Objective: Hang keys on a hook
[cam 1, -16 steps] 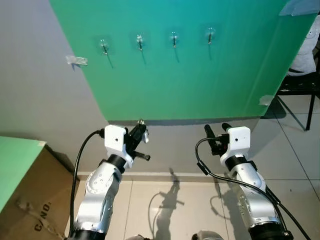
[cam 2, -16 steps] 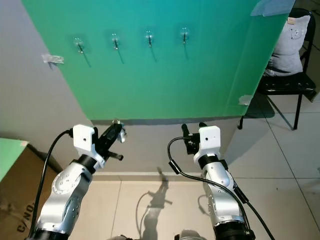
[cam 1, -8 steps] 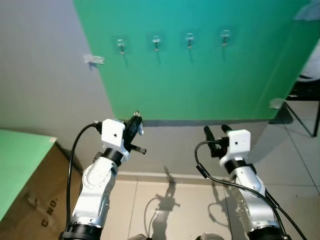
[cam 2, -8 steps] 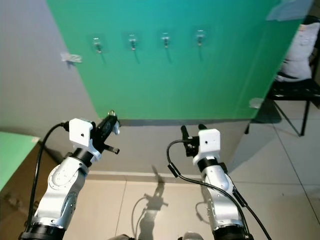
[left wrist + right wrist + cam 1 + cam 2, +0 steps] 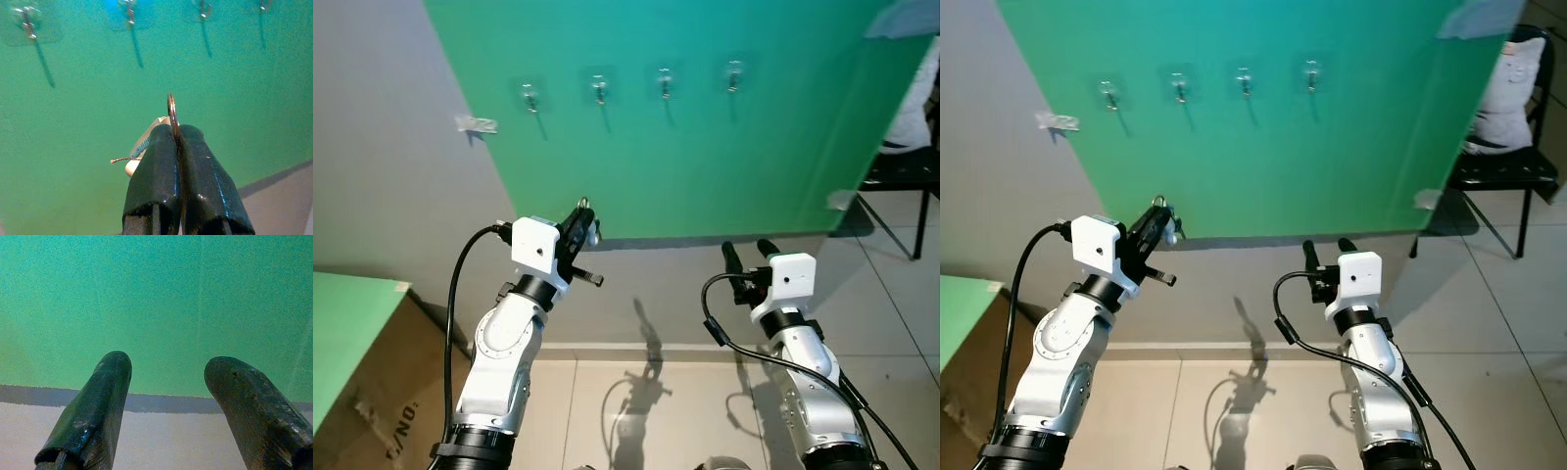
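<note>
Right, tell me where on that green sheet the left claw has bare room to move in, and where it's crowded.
The broad green sheet is bare between the row of four hooks and its lower edge, above both claws. Nothing hangs on any hook. It is crowded only at the left claw itself, shut on the key ring. The right claw is open, holding nothing.

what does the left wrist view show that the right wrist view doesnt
Left wrist view: the left gripper pinched shut on the key ring, a pale tag hanging beside it, and a row of four hooks higher up on the sheet.

Right wrist view: the right gripper with its fingers spread apart and nothing between them, and more of the grey wall below the sheet's bottom edge.

Both: the green sheet straight ahead.
</note>
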Controlling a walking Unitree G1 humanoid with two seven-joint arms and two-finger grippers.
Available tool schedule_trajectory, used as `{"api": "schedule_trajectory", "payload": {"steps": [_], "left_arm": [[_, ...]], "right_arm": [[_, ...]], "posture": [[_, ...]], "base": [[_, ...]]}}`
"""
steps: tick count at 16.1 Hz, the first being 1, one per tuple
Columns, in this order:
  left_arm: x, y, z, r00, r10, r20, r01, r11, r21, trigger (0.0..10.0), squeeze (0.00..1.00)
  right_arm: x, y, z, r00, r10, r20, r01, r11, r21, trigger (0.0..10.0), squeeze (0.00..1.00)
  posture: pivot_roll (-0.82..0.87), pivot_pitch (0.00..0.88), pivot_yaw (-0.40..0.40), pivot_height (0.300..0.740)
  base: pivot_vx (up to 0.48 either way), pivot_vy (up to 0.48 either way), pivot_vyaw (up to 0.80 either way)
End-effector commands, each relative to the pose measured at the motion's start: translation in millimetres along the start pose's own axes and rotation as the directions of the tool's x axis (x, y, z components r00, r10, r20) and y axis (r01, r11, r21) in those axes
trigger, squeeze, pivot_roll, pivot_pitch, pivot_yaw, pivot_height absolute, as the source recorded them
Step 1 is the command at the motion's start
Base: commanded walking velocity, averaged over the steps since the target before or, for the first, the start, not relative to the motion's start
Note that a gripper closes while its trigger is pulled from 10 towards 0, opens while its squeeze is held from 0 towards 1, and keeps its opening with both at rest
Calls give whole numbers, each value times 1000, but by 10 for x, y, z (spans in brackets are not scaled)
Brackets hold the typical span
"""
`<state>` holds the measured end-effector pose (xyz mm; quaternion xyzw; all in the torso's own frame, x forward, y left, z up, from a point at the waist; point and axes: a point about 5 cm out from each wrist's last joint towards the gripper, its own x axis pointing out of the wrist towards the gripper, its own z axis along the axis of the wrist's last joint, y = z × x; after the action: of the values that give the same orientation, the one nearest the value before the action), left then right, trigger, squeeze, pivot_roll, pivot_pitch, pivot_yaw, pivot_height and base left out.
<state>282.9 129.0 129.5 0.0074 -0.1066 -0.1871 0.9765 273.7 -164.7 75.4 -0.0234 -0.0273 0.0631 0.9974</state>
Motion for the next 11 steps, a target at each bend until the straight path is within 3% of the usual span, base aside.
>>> {"api": "schedule_trajectory", "payload": {"steps": [1, 5, 8, 11], "left_arm": [[11, 18, 66, 1000, 2, 25, -2, 1000, 13, 0, 0], [28, -60, 105, 999, -49, 21, 48, 998, 40, 0, 0], [95, -158, 165, 991, -136, 3, 134, 984, 116, 0, 0], [157, -224, 227, 986, -168, 15, 166, 981, 97, 0, 0]], "right_arm": [[9, 23, 53, 1000, 0, 30, 0, 1000, 7, 10000, 0], [5, 34, 30, 1000, -3, 25, 3, 1000, 11, 10000, 0], [-10, 59, 26, 1000, 4, 27, -4, 1000, 17, 10000, 0], [-14, 68, 20, 1000, 7, 24, -8, 1000, 20, 10000, 0]], "posture": [[-206, 4, 117, 740], [-203, 7, 121, 740], [-203, 10, 120, 740], [-208, 11, 124, 740]], "base": [[390, 281, 0], [425, 141, 0], [471, 0, 0], [0, 0, 0]]}}
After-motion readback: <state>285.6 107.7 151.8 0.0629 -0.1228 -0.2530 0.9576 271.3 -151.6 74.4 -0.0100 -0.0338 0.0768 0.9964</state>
